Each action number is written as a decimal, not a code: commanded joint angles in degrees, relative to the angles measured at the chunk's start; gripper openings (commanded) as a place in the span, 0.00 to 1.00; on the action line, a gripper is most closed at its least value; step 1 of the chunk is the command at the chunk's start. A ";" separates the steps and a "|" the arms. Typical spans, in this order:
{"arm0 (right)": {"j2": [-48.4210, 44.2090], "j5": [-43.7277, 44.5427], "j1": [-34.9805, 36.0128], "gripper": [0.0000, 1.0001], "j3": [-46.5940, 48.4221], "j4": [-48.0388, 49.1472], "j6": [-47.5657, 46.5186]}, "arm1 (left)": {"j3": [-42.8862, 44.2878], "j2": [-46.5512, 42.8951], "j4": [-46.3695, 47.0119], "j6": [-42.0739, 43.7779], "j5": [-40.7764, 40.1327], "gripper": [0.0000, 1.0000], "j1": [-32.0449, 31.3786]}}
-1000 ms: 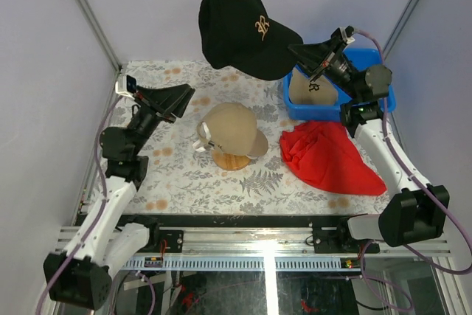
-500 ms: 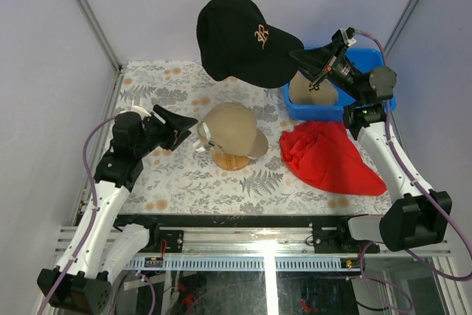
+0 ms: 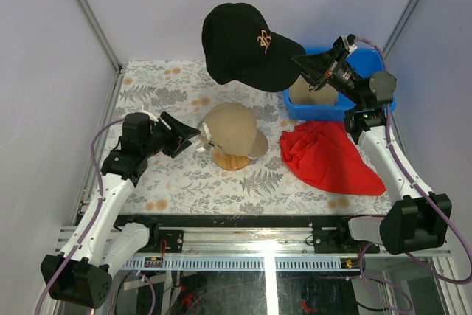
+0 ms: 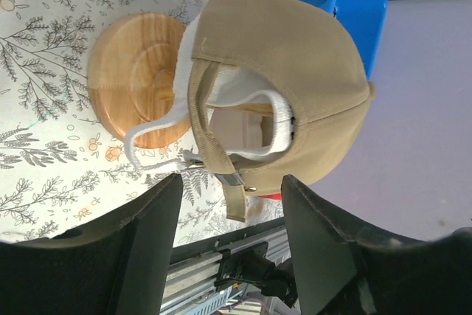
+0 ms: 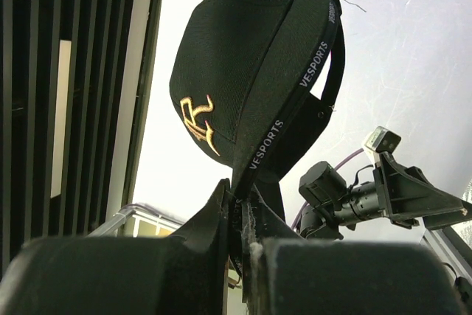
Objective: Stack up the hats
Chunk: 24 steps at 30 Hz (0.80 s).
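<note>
A tan hat sits over a white hat on the wooden stand at the table's middle. Its back strap shows in the left wrist view. My left gripper is open, just left of that stack, jaws level with the strap. My right gripper is shut on the brim of the black hat with the gold logo and holds it high above the table's far side. The black hat also fills the right wrist view. A second tan hat lies in the blue bin.
A red cloth lies on the table at the right, in front of the blue bin. The floral tablecloth covers the table. Grey walls close in the back and both sides.
My left arm has swung down and turned, bringing its open gripper close to the back of the tan hat. My right gripper has barely moved the black hat.
</note>
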 commanded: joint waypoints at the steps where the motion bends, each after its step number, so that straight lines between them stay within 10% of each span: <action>1: -2.62 -0.76 -0.53 0.00 0.25 4.78 0.89 | -1.78 0.46 0.70 0.53 0.50 0.56 0.33; 24: -3.92 -0.72 -2.36 0.00 -2.75 5.27 1.31 | -3.43 7.83 13.40 -5.75 1.96 0.38 -1.68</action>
